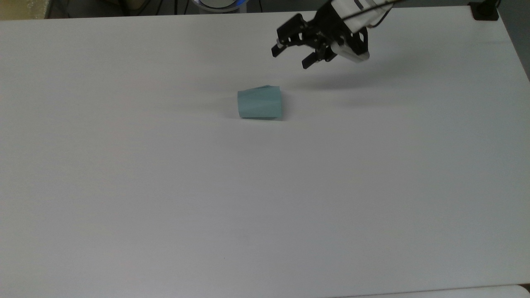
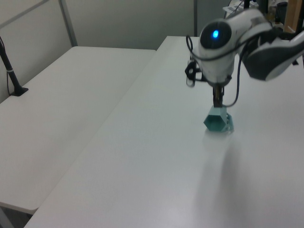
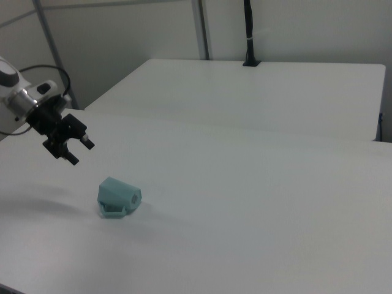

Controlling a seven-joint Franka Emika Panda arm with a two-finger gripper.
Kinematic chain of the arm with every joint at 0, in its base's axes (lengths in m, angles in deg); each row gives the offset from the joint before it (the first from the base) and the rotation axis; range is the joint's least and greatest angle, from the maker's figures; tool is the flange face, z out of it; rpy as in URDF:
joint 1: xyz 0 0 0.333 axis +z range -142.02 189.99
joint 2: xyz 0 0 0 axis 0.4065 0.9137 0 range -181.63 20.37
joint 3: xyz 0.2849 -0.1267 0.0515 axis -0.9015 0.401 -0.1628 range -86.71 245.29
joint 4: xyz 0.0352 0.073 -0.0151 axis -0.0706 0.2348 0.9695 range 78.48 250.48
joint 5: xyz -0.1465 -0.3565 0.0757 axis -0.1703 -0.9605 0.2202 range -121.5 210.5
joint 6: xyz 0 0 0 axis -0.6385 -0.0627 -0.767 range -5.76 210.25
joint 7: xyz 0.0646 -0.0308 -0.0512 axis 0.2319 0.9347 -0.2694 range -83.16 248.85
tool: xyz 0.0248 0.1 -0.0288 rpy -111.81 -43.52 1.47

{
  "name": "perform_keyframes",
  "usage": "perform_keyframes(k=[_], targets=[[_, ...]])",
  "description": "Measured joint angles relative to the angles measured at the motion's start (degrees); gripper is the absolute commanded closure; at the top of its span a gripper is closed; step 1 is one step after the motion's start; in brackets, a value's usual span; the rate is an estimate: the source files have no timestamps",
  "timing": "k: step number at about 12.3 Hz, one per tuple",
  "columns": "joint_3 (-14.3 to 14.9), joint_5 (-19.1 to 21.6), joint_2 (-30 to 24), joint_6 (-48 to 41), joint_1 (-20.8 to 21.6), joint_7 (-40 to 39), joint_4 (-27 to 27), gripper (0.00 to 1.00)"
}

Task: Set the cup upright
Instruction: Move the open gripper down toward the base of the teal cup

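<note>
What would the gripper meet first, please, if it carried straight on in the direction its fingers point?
Probably the bare table near the cup. The open gripper hangs above and apart from the cup, angled down towards it; depth is unclear, so it may reach the cup first.

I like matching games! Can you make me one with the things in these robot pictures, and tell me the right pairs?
Things:
1. cup
2. gripper
3. table
4. light on the arm

Descriptions:
A. white and flat
B. glowing blue
C. pale teal, lying on its side
D. black, open, held above the table

Pairs: 1-C, 2-D, 3-A, 4-B
</note>
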Motion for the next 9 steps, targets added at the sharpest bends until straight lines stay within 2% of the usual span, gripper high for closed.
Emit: perform_keyframes(k=[4, 9], targets=[[0.0, -4.8, 8.6, 0.0, 3.4, 8.5, -0.2, 0.0], [0.8, -8.0, 13.1, 0.0, 4.2, 13.8, -0.3, 0.0]])
